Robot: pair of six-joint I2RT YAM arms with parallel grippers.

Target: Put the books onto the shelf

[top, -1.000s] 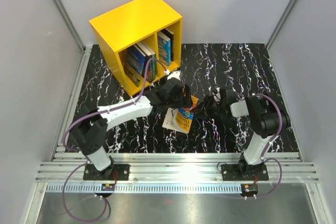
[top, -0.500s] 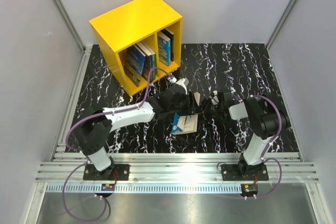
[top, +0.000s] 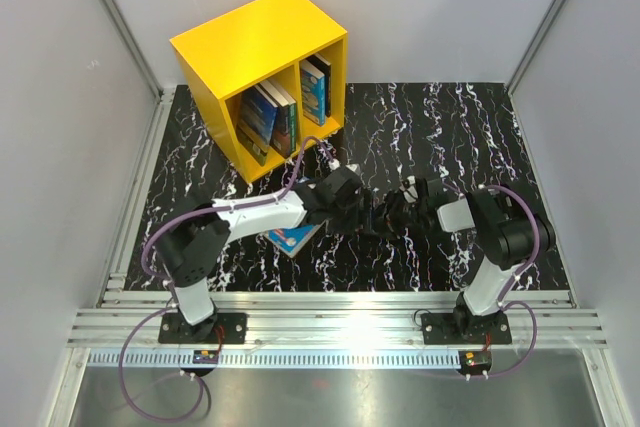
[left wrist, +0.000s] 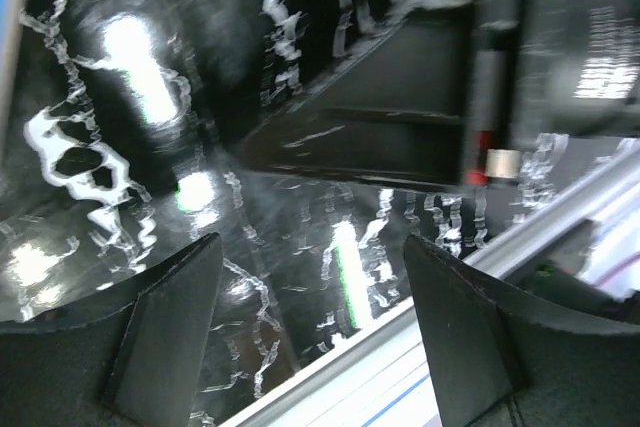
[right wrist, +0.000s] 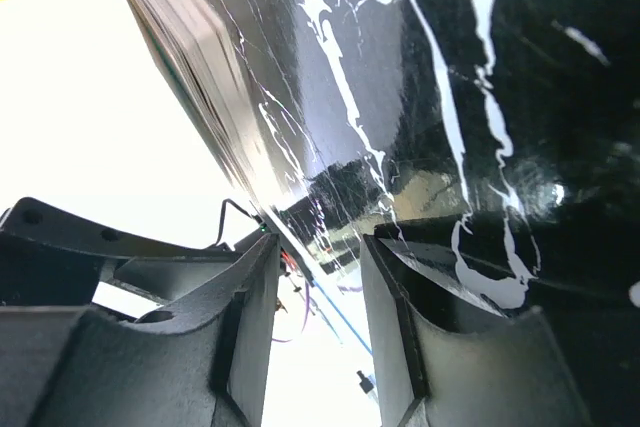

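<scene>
The yellow shelf (top: 245, 42) stands at the back left. Books lean in its left compartment (top: 266, 117), and another stands in its right compartment (top: 315, 87). One blue-covered book (top: 295, 238) lies flat on the black marbled table, partly under my left forearm. My left gripper (top: 360, 209) (left wrist: 310, 247) is open and holds nothing. It points at my right gripper (top: 386, 217) (right wrist: 318, 247), almost tip to tip. The right gripper's fingers stand apart with nothing between them. Neither gripper touches the book.
The table (top: 440, 137) is glossy black with white veins. Aluminium rails (top: 340, 312) run along the near edge, and grey walls close in the sides. The right arm's dark body (left wrist: 520, 57) fills the upper right of the left wrist view.
The book that stood tilted between the two grippers has dropped. It now lies flat, further left, under the left arm. The left gripper moved lower and towards the near edge.
</scene>
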